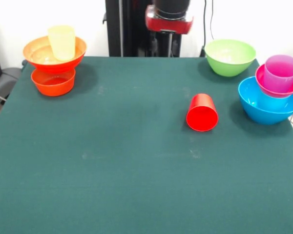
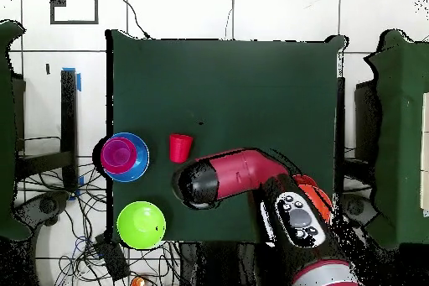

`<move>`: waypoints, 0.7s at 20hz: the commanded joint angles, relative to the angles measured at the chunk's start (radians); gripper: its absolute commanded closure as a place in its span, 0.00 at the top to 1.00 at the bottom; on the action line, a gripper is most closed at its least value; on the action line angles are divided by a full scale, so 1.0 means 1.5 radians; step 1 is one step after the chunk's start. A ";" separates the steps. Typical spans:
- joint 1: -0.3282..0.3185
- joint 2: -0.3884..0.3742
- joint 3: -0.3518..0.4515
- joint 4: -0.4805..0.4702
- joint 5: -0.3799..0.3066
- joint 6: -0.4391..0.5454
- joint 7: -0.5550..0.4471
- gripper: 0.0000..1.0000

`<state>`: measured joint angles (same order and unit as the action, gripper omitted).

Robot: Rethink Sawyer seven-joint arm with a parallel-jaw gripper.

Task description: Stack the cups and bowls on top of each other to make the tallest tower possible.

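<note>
With the red cup [image 1: 202, 112] lying on its side mid-table, mouth toward the front camera, it could easily roll away if nudged off-centre. The gripper [image 1: 169, 18] hangs at the far edge, and whether it's parted or closed I cannot tell. Nearby, the purple cup [image 1: 282, 73] nests in the magenta bowl [image 1: 262, 81] atop the blue bowl [image 1: 268, 110], a stack a careless sweep might topple.

You face the robot from across the table [image 1: 136, 185], pedestal at twelve o'clock; overhead you look straight down from far up (base at six). Both views share the red cup [image 1: 202, 112] [image 2: 180, 147].
</note>
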<state>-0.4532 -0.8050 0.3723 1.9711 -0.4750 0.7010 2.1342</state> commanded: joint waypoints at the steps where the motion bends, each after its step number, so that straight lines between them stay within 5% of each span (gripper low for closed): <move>1: 0.066 -0.013 -0.024 0.073 0.077 -0.062 0.160 1.00; 6: 0.104 -0.044 -0.019 0.137 0.122 -0.072 0.163 1.00; 14: 0.110 -0.034 0.023 0.223 0.119 -0.179 0.093 1.00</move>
<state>-0.2896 -0.8869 0.3655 2.1408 -0.3158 0.5940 2.1891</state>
